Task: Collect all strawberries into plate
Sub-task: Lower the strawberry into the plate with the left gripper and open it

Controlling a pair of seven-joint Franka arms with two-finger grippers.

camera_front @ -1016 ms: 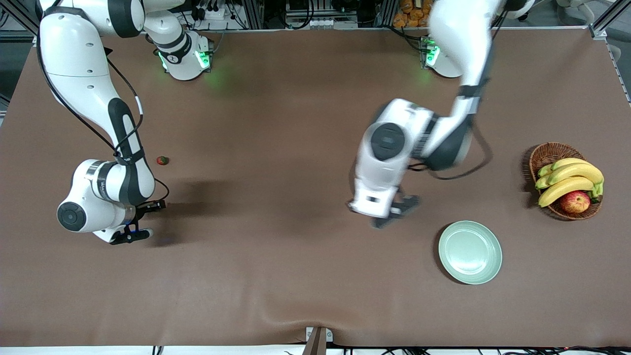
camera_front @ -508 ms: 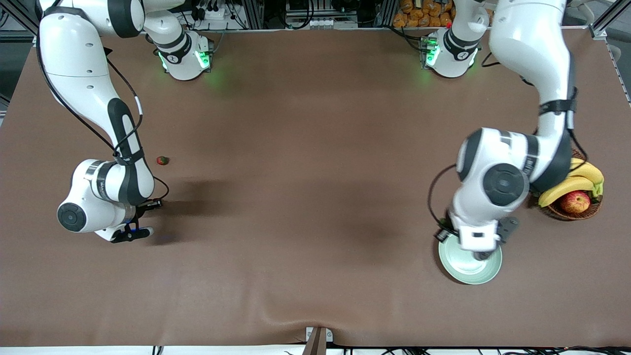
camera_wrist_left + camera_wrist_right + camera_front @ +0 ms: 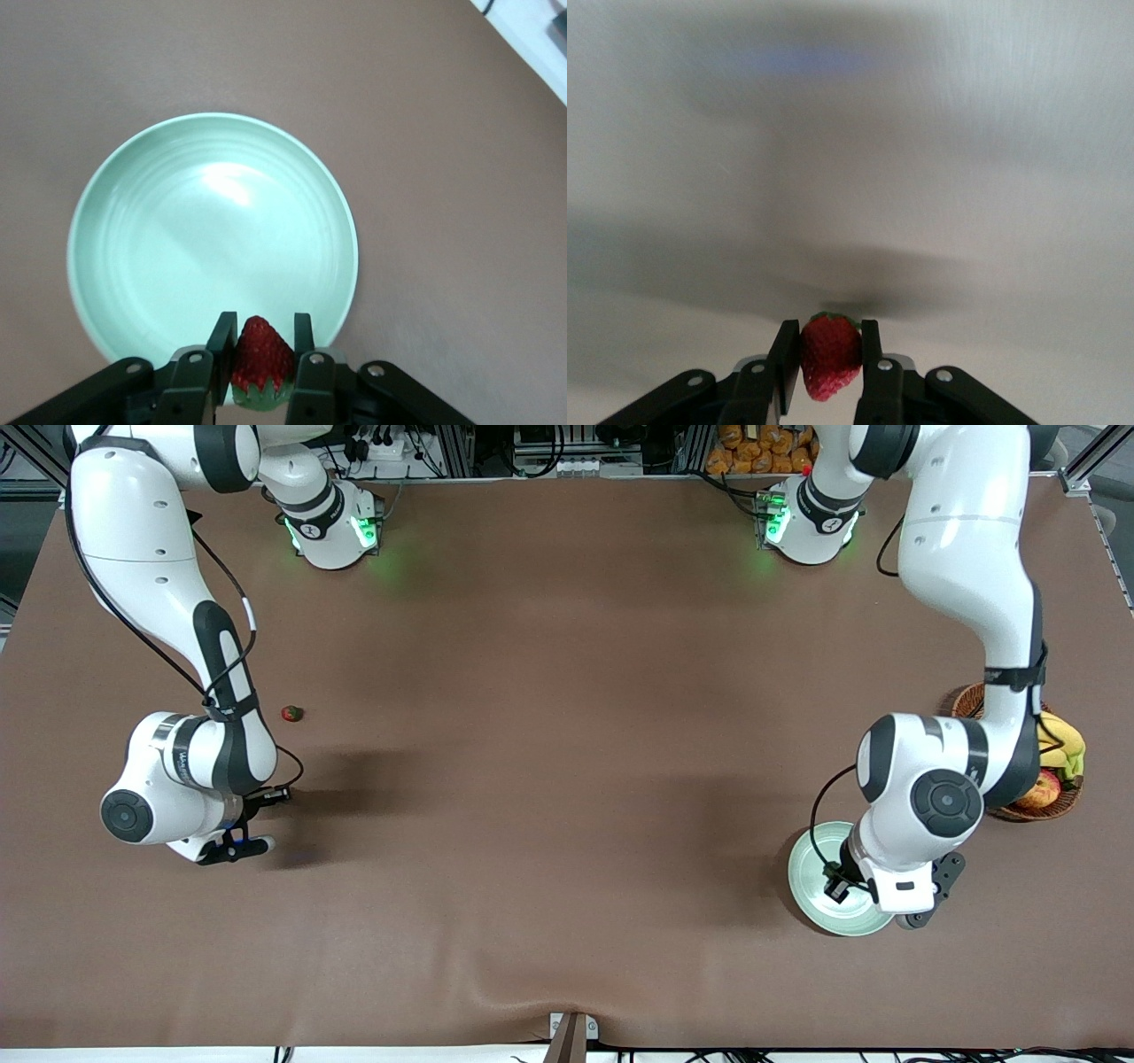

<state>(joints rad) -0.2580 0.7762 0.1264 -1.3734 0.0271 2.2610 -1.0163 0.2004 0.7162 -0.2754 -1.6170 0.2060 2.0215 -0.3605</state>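
No writing can be read on anything here. The left gripper hangs over the plate, jaws narrowed onto a strawberry whose red tip points away from the wrist and whose green cap sits back between the fingers. The plate lies on the brown tabletop beside the wicker basket. The right gripper pinches a second strawberry, cap outward. A third strawberry lies loose on the tabletop, toward the right arm's end.
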